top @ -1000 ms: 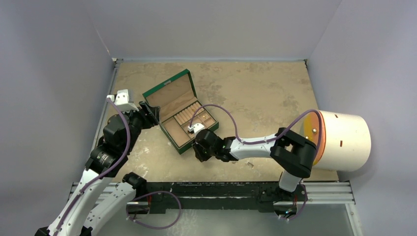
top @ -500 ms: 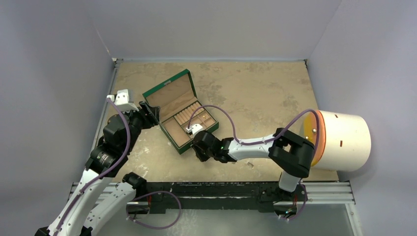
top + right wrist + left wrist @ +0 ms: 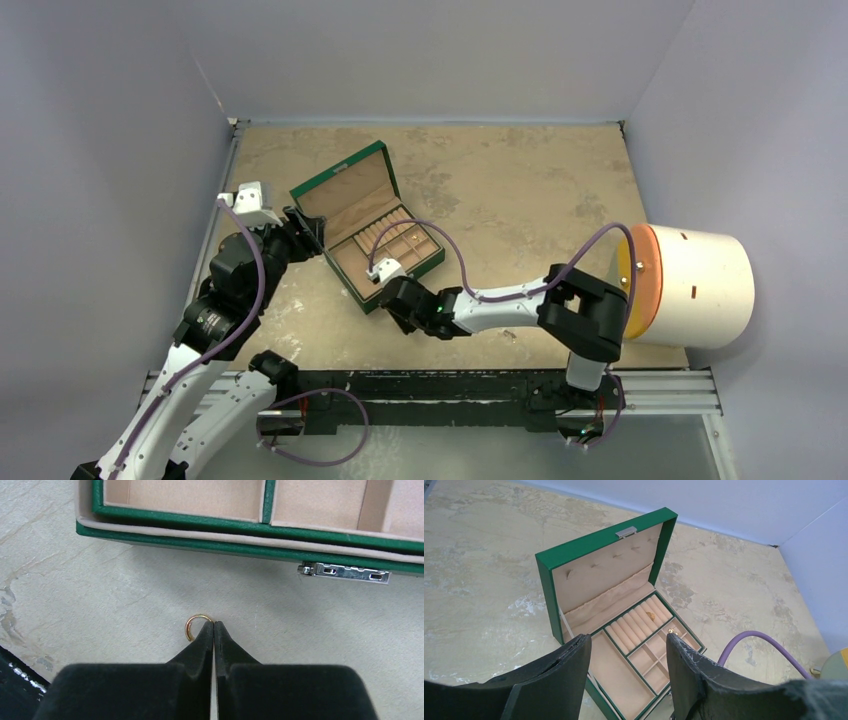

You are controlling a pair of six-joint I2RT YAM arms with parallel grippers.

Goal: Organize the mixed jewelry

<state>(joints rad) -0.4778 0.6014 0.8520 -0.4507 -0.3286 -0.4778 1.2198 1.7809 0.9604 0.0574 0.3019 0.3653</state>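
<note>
On the right gripper, jaws closed tip to tip, low over the table, just in front of the box and left of its latch in the wrist view; against the left tip, a gold ring, lying on the table, touching, partly covered; pinched or only touched, cannot tell; on the left gripper, jaws open, nothing between, hovering high at the box's left side; lid upright; inside, a gold piece on the ring rolls; a second gold piece in a small compartment just beside them.
</note>
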